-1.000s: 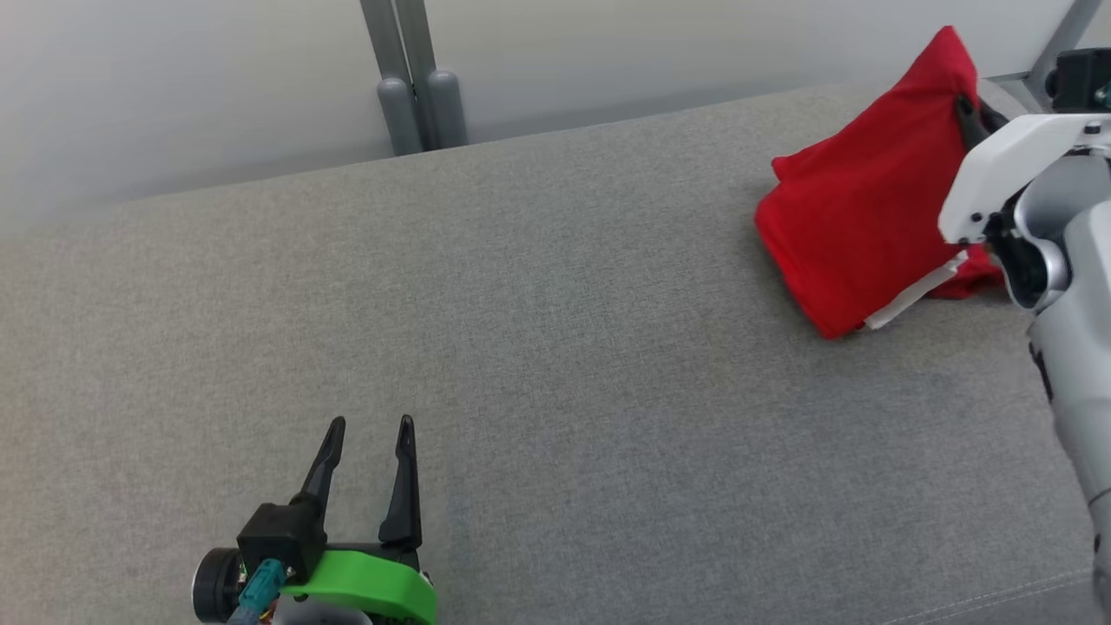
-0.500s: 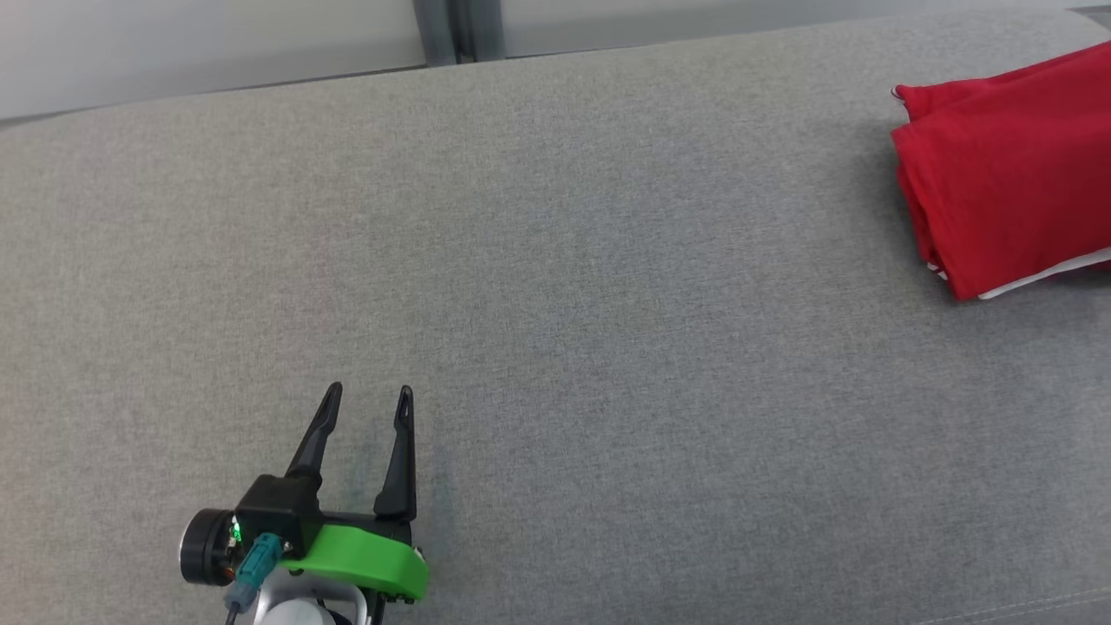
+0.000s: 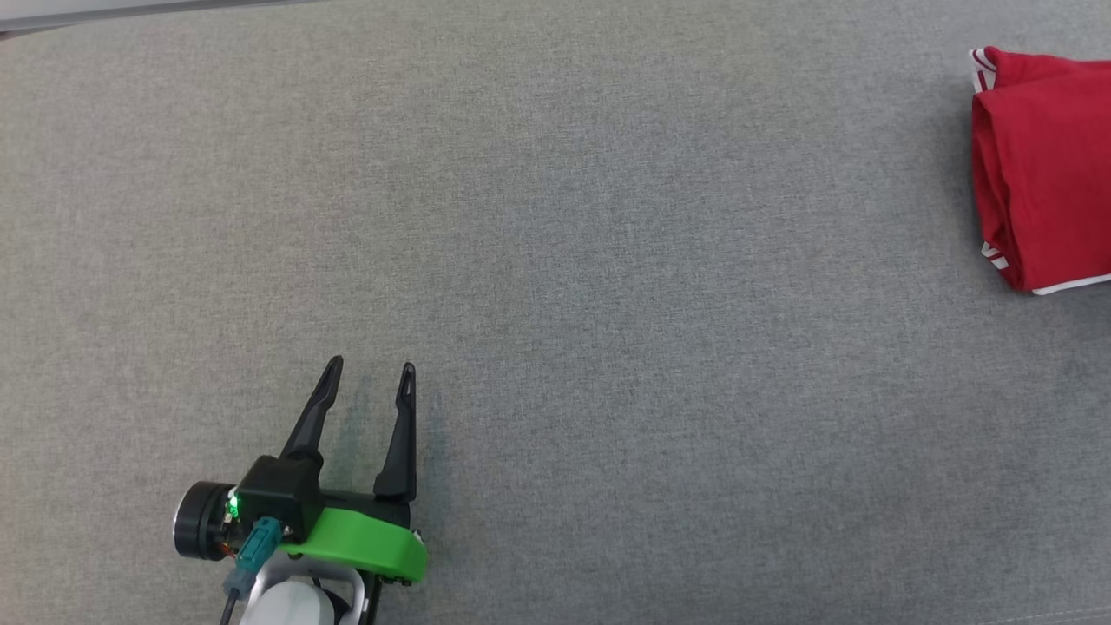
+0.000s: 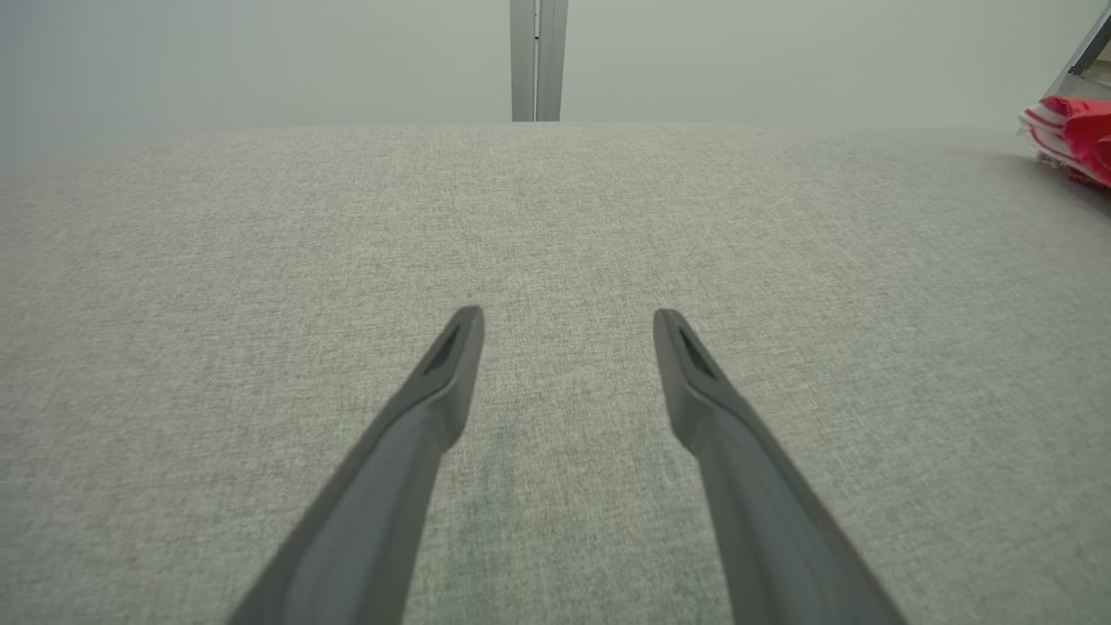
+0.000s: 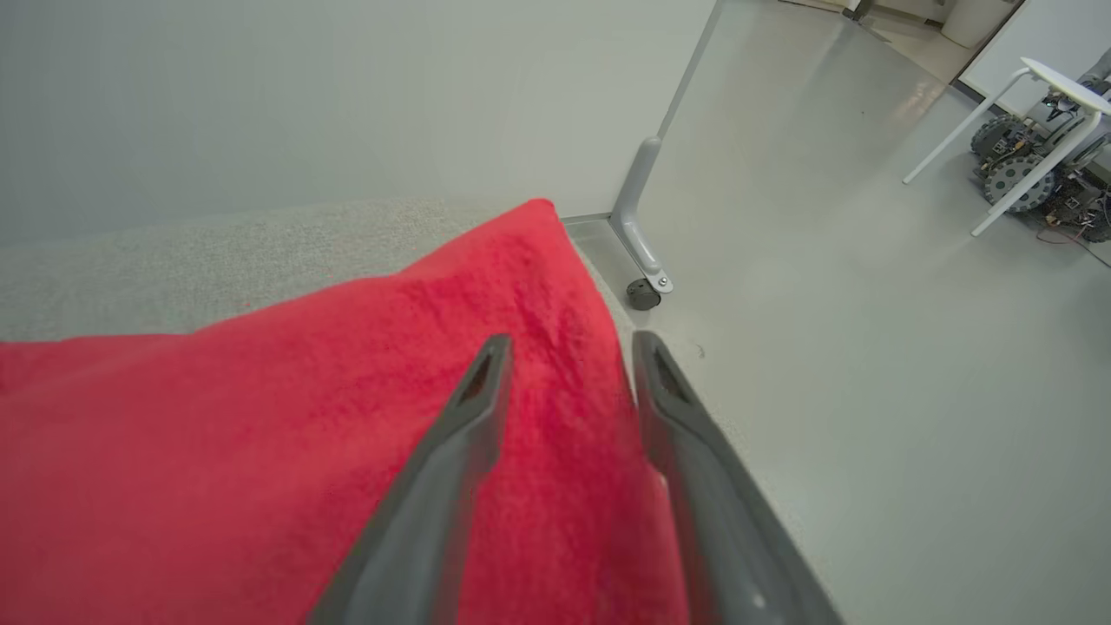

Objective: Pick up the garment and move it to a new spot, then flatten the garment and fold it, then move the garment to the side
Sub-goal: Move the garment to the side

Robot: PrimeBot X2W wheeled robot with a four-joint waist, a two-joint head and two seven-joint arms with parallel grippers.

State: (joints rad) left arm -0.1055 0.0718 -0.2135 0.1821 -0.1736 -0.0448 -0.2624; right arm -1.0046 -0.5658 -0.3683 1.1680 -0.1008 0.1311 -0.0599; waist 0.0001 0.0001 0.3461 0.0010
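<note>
The garment (image 3: 1050,165) is red with white trim and lies folded flat at the far right of the grey table (image 3: 608,260). A corner of the garment (image 4: 1076,139) shows far to the right in the left wrist view. In the right wrist view the garment (image 5: 260,417) lies under and between the fingers of my right gripper (image 5: 570,345), which stand apart over its far corner, by the table's edge. My left gripper (image 3: 371,366) is open at the lower left, far from the garment. In its own wrist view the left gripper (image 4: 568,317) has only bare cloth surface between its fingers.
Past the garment the table ends and a pale floor lies below. A grey frame leg with a caster (image 5: 642,291) stands there. A white stool (image 5: 1041,87) and a wheeled machine stand farther off. A grey post (image 4: 538,61) rises behind the table's far edge.
The head camera has tilted down and shifted. The garment, held up in a peak by my right gripper a second ago, now lies flat. The right fingers have parted. The left gripper moved down and a little sideways.
</note>
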